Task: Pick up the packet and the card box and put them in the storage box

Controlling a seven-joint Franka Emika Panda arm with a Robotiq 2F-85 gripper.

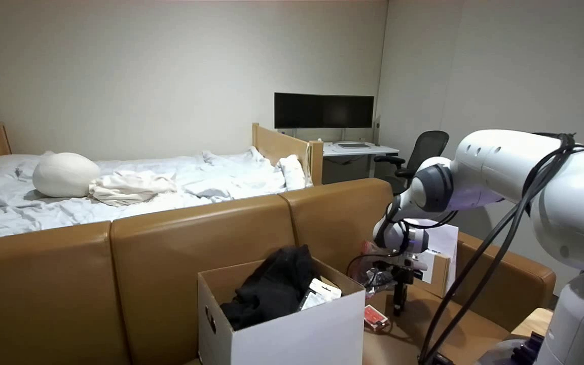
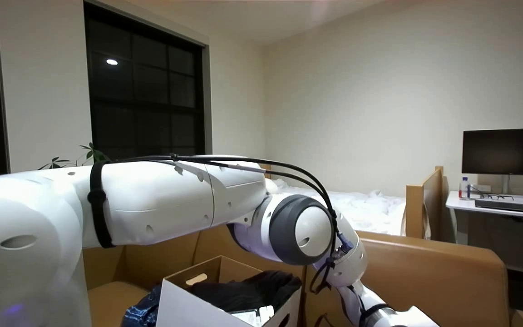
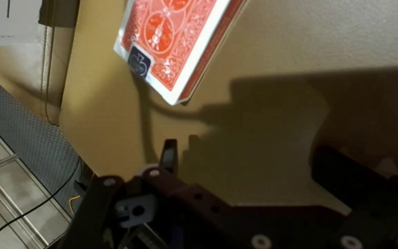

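The card box [image 3: 171,41], red with a white border and a dark seal, lies flat on the tan sofa seat in the wrist view. In an exterior view the card box [image 1: 374,318] sits close beside the storage box [image 1: 297,337], a big white carton. My gripper [image 3: 247,152] is low over the seat, its fingers spread wide with nothing between them, and the card box is past the fingertips, apart from them. The storage box [image 2: 189,306] also shows in part in an exterior view, where the gripper is below the frame. The packet is hidden or out of view.
Black cloth [image 1: 277,289] and a white package [image 1: 322,292] with a hang slot fill the storage box. Clear plastic wrapping [image 1: 378,278] and an upright white-and-brown box [image 1: 436,268] stand behind my gripper. The sofa backrest [image 1: 201,233] rises behind the storage box.
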